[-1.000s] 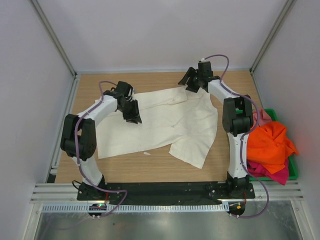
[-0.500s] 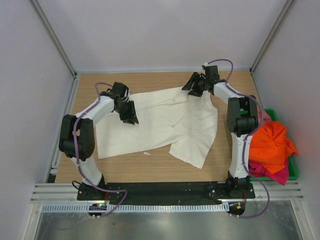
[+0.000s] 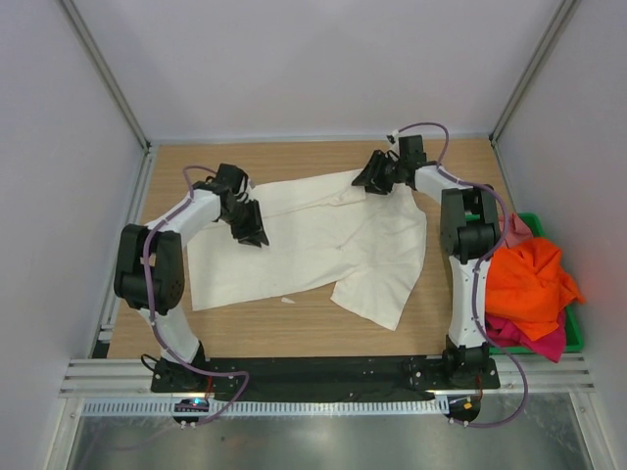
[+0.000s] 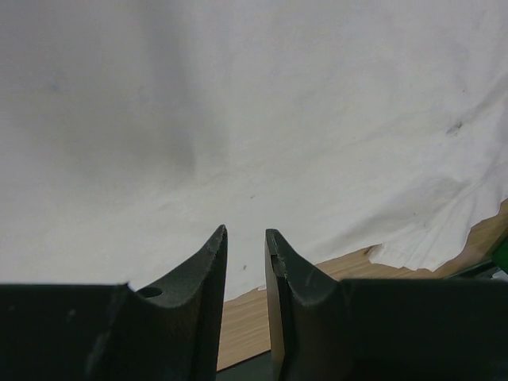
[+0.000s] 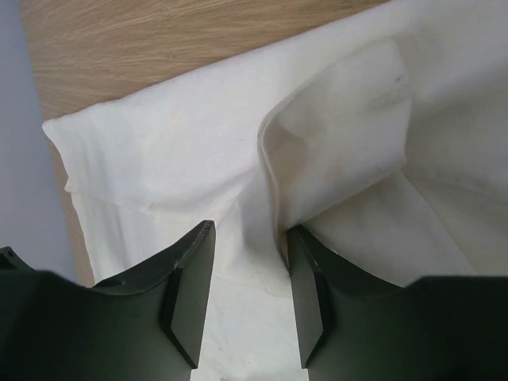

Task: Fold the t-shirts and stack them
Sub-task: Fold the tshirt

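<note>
A large cream-white t-shirt [image 3: 323, 235] lies spread on the wooden table, its far part folded over. My left gripper [image 3: 252, 233] hovers over the shirt's left upper part. In the left wrist view the jaws [image 4: 244, 234] stand a narrow gap apart with nothing between them, above the cream cloth [image 4: 278, 119]. My right gripper [image 3: 372, 180] is at the shirt's far edge near the collar. In the right wrist view it [image 5: 250, 230] is open and low over the cloth [image 5: 159, 167], with a raised fold edge [image 5: 270, 159] against the right finger.
A green plastic bin [image 3: 574, 338] stands at the right table edge. It holds an orange shirt [image 3: 529, 279], a magenta one [image 3: 537, 340] and a pink one [image 3: 513, 231]. Bare wood [image 3: 294, 318] lies in front of the cream shirt. Frame posts stand at the back corners.
The left gripper has shifted slightly left and down over the shirt. The right gripper has moved a little along the shirt's far edge. The shirt lies the same.
</note>
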### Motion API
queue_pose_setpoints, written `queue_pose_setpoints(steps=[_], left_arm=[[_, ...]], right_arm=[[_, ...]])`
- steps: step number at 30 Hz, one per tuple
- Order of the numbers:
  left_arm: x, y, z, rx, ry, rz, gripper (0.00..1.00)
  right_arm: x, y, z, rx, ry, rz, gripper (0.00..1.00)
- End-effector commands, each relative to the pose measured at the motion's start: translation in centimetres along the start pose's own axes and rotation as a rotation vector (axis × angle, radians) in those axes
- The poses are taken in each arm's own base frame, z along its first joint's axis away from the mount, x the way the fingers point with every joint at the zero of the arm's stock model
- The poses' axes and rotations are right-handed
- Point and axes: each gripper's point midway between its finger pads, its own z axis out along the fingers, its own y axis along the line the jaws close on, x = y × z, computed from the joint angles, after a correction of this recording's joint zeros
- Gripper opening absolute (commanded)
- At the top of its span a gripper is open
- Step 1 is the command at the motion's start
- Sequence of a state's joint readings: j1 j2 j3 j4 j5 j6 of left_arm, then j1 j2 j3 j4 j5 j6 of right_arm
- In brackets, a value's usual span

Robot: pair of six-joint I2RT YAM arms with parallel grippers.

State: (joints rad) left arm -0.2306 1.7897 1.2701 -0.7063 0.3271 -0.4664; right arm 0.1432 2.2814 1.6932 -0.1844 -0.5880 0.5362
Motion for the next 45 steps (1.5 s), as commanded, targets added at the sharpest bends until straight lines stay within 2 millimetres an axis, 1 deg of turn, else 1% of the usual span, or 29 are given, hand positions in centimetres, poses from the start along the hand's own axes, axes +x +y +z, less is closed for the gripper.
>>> queue_pose_setpoints(steps=[1,3,4,6,8,10,11,12,14,15,16,17,18,19,20,21,24,25,26,27,28,29,30,31,36,39,40,42,45], left_arm=[[-0.9,-0.6,-1.4,0.043,-0.046,0.016,0.27],[-1.0,-0.6,-1.4,0.046,-0.046,0.012,0.27],[-1.0,-0.5,-1.3,0.047,-0.045,0.010,0.27],[-1.2,-0.5,-1.2,0.054,-0.043,0.001,0.27],[-1.3,-0.5,-1.1,0.065,-0.042,-0.007,0.27],[-1.5,-0.6,-1.2,0.071,-0.046,-0.006,0.27],[-1.5,-0.6,-1.2,0.070,-0.045,-0.006,0.27],[-1.5,-0.5,-1.2,0.072,-0.047,-0.008,0.27],[-1.4,-0.4,-1.3,0.071,-0.045,-0.011,0.26],[-1.5,-0.3,-1.3,0.072,-0.049,-0.011,0.26],[-1.3,-0.1,-1.2,0.068,-0.047,-0.012,0.26],[-1.4,0.0,-1.3,0.070,-0.048,-0.016,0.26],[-1.4,0.1,-1.3,0.073,-0.046,-0.019,0.26],[-1.3,0.3,-1.2,0.069,-0.045,-0.023,0.26],[-1.5,0.6,-1.4,0.063,-0.052,-0.028,0.26],[-1.6,0.7,-1.5,0.060,-0.056,-0.033,0.26],[-2.1,1.2,-1.9,0.054,-0.073,-0.051,0.26],[-2.2,1.3,-2.0,0.055,-0.077,-0.059,0.26],[-2.5,1.6,-2.0,0.054,-0.082,-0.069,0.26],[-2.7,1.7,-2.0,0.059,-0.085,-0.075,0.26],[-2.8,1.7,-2.1,0.063,-0.087,-0.083,0.25],[-2.9,1.8,-2.1,0.068,-0.089,-0.092,0.25],[-3.1,1.9,-2.1,0.073,-0.093,-0.092,0.25],[-3.1,1.9,-2.0,0.074,-0.092,-0.092,0.25],[-3.2,2.1,-1.9,0.081,-0.090,-0.104,0.25],[-3.4,2.4,-1.8,0.078,-0.091,-0.110,0.25],[-3.7,2.5,-2.0,0.079,-0.098,-0.113,0.25],[-4.1,2.6,-2.2,0.080,-0.105,-0.120,0.25],[-5.0,2.7,-2.8,0.083,-0.123,-0.125,0.25]], right_arm=[[-1.1,3.5,-1.9,-0.074,-0.046,-0.033,0.47],[-0.8,3.5,-2.4,-0.062,-0.044,-0.015,0.49],[-0.8,3.8,-2.8,-0.061,-0.046,-0.014,0.50],[-0.2,3.4,-2.8,-0.050,-0.031,0.010,0.49],[0.2,3.7,-2.8,-0.063,-0.018,0.017,0.47],[0.2,4.0,-2.9,-0.072,-0.019,0.038,0.40],[0.2,4.0,-3.0,-0.075,-0.017,0.038,0.40],[0.3,4.2,-3.1,-0.077,-0.015,0.053,0.34],[0.3,4.7,-3.6,-0.084,-0.020,0.064,0.29],[0.2,4.9,-3.7,-0.086,-0.024,0.093,0.21],[0.2,4.9,-3.6,-0.088,-0.028,0.112,0.16],[0.0,5.0,-3.5,-0.087,-0.028,0.144,0.05],[-0.1,5.0,-3.5,-0.079,-0.027,0.182,0.01],[-0.2,5.4,-3.5,-0.078,-0.024,0.264,0.01],[0.0,5.7,-3.5,-0.076,-0.019,0.302,0.01],[-0.2,6.0,-3.9,-0.066,-0.034,0.337,0.01],[1.4,5.0,-4.5,0.038,-0.018,0.528,0.01],[1.8,4.6,-5.2,0.092,-0.030,0.576,0.01],[2.7,4.2,-5.2,0.116,-0.027,0.649,0.01],[2.9,4.1,-5.4,0.124,-0.033,0.676,0.01],[2.7,4.1,-6.0,0.143,-0.063,0.698,0.01],[3.0,3.9,-6.0,0.158,-0.066,0.725,0.01],[3.0,4.1,-6.2,0.164,-0.077,0.756,0.01],[3.2,3.8,-6.5,0.194,-0.086,0.781,0.01],[3.6,3.0,-7.1,0.270,-0.119,0.819,0.01],[4.5,2.5,-6.7,0.291,-0.095,0.855,0.01],[4.3,2.7,-6.4,0.277,-0.094,0.841,0.01],[4.5,2.3,-6.0,0.298,-0.091,0.826,0.01],[4.9,2.1,-5.6,0.300,-0.072,0.811,0.14]])
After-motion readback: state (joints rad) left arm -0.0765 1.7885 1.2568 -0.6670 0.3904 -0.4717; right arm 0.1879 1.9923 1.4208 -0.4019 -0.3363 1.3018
